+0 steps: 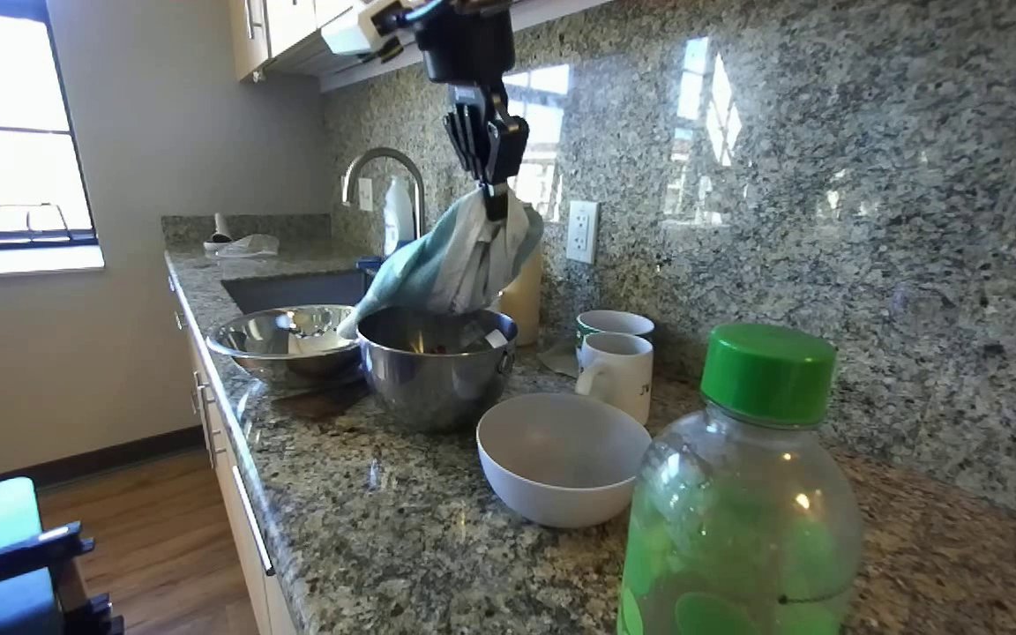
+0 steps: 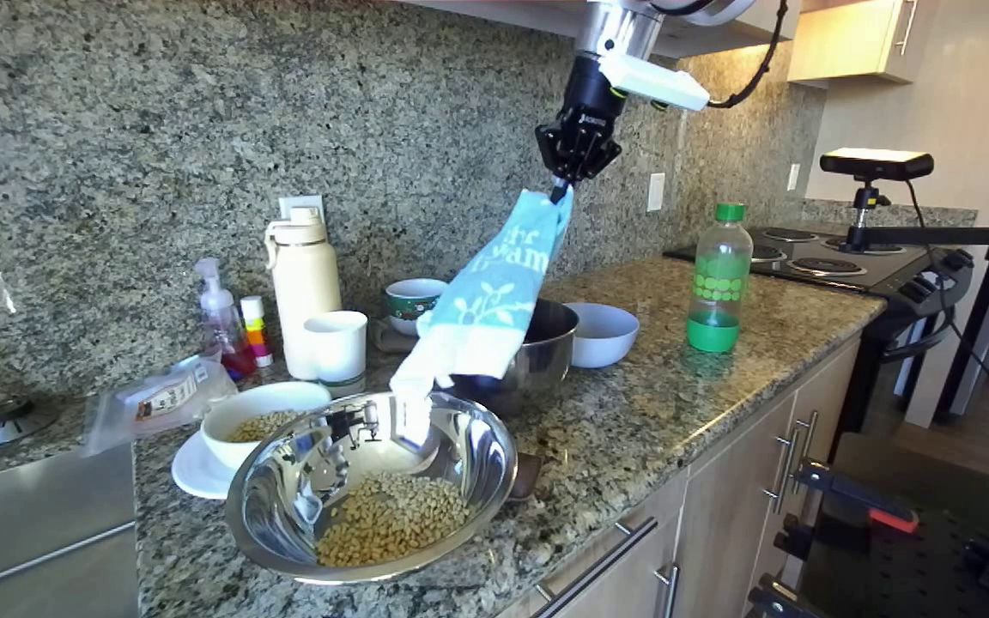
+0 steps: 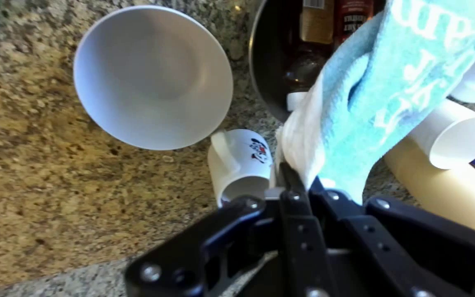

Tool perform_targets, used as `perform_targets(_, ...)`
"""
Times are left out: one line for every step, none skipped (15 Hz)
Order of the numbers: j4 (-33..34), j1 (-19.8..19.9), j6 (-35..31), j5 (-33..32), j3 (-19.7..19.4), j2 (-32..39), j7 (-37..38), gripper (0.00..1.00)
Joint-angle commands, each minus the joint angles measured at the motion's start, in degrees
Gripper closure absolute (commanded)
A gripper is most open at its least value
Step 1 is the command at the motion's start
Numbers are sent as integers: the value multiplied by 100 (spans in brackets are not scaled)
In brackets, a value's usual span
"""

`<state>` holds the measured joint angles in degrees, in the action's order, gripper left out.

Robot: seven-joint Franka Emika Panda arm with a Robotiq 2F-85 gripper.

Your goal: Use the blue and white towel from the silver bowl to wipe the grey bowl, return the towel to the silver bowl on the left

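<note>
My gripper (image 1: 496,208) is shut on the blue and white towel (image 1: 464,251), which hangs above the deep steel bowl (image 1: 433,384). In an exterior view the towel (image 2: 494,283) slants down, its white end over the rim of the wide silver bowl (image 2: 276,489). The wide bowl holds pale beans or nuts. The deep bowl (image 3: 267,57) holds several bottles and is partly covered by the towel (image 3: 386,90) in the wrist view. The light grey bowl (image 3: 153,78) stands empty beside the deep bowl, apart from the towel; it also shows in both exterior views (image 1: 561,459) (image 2: 604,335).
Mugs (image 1: 623,370) stand by the backsplash behind the bowls. A cream bottle (image 2: 306,283), white cup (image 2: 336,343) and white bowl (image 2: 224,429) stand near the wide bowl. A green-capped bottle (image 2: 718,283) stands past the grey bowl. Cabinets (image 1: 296,35) hang above.
</note>
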<state>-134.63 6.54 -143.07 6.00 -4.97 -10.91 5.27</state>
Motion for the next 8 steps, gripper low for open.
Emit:
perform_targets(-612, 306, -330, -452, -10, -579, 818, 99)
perform_targets(-720, 396, -421, -550, 2, -663, 1023, 99)
perform_targets(-809, 492, -489, -667, 19, -737, 1215, 99)
perform_targets(-900, 606, -579, -823, 73, -803, 1483, 99)
perform_targets(-987, 704, -650, -937, 95, -868, 1679, 99)
perform_targets(-1052, 791, -707, -1048, 124, -897, 1854, 99)
perform_targets(-1075, 864, -730, -1151, 162, -891, 2000, 99)
perform_targets(-1069, 910, -727, -1245, 199, -838, 2096, 99)
